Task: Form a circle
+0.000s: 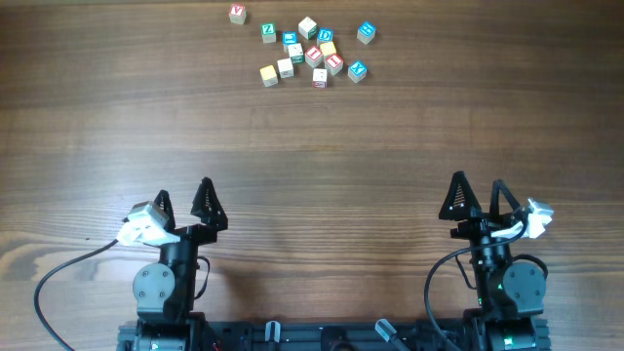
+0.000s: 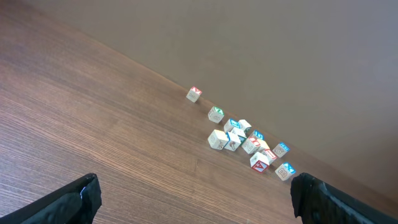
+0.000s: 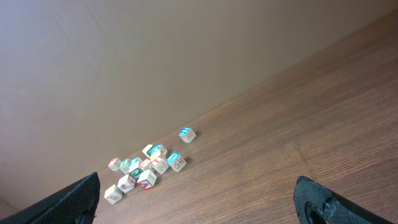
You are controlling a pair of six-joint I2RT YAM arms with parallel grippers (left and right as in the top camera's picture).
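Several small wooden letter cubes (image 1: 307, 49) lie in a loose, uneven cluster at the far middle of the table; no circle shows among them. One red-lettered cube (image 1: 237, 13) sits apart at the far left of the cluster, and a blue-lettered one (image 1: 366, 32) sits apart at its right. The cluster (image 2: 245, 140) shows far ahead in the left wrist view, and the cluster (image 3: 146, 168) shows again in the right wrist view. My left gripper (image 1: 184, 190) and right gripper (image 1: 478, 180) stand open near the front edge, far from the cubes, both empty.
Brown wooden tabletop (image 1: 312, 175) stretches between the grippers and the cubes. A plain wall rises behind the table's far edge (image 2: 261, 127). Each arm's base and cables sit at the front edge.
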